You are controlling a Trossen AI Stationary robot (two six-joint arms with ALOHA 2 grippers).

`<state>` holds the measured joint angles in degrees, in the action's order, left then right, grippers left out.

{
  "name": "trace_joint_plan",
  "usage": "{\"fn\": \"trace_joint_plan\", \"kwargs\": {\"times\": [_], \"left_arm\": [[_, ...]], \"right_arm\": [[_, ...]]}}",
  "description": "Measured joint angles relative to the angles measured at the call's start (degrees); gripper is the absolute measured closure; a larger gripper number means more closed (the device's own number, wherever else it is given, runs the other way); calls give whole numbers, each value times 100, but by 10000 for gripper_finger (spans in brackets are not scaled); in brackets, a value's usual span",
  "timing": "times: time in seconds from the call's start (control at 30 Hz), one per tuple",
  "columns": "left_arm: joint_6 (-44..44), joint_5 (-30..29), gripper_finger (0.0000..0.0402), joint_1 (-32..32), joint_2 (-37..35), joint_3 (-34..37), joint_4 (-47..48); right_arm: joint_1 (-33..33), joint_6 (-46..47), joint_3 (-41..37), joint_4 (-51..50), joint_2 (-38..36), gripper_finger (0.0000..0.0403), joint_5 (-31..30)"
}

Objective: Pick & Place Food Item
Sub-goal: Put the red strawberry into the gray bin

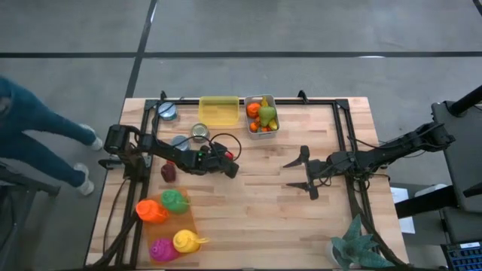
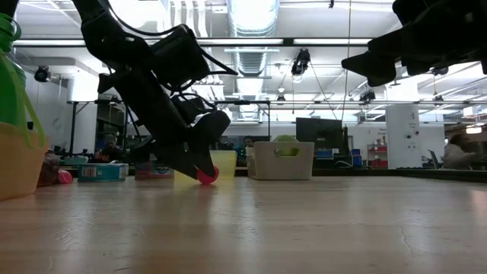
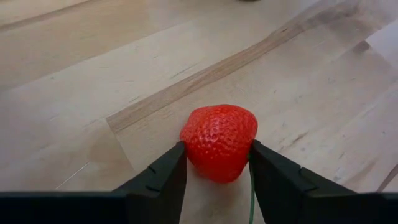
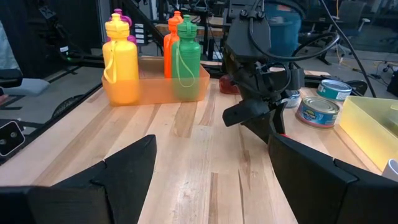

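A red strawberry (image 3: pixel 219 142) lies on the wooden table (image 1: pixel 256 218) near its middle; in the low view the strawberry (image 2: pixel 207 176) shows under the fingertips. My left gripper (image 1: pixel 232 168) reaches in from the table's left and is shut on it. Over the table's right half, my right gripper (image 1: pixel 295 175) hangs open above the wood and holds nothing. At the far edge stand a yellow container (image 1: pixel 218 111) and a clear container of fruit (image 1: pixel 261 115). My left gripper pinches the strawberry's two opposite sides (image 3: pixel 189 149) between its two fingers (image 3: pixel 163 177). The fingers slant down from the table's left. The strawberry's tip points back between the fingers, and it sits low on the table top.
Three cans (image 1: pixel 199 132) stand beside the left arm, and a dark red item (image 1: pixel 169 172) lies near it. An orange tray with several coloured bottles (image 1: pixel 169 222) fills the near left corner. A green plant figure (image 1: pixel 360 245) stands at the near right. A person (image 1: pixel 30 135) is left of the table.
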<state>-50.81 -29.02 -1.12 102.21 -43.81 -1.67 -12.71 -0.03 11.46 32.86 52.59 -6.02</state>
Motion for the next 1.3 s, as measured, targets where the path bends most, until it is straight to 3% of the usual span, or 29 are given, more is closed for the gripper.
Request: {"fn": "trace_joint_plan", "kwargs": {"times": [0.5,0.87,1.3], "left_arm": [[243,24,233,179,2,-13,-169],[256,22,129,207,4,-8,-219],[455,4,48,367,4,-149,-407]], "right_arm": [[0,0,0,0,-1,97,0],[-2,-1,0,2,-2,97,0],[-1,-1,0,0,-1,97,0]]}}
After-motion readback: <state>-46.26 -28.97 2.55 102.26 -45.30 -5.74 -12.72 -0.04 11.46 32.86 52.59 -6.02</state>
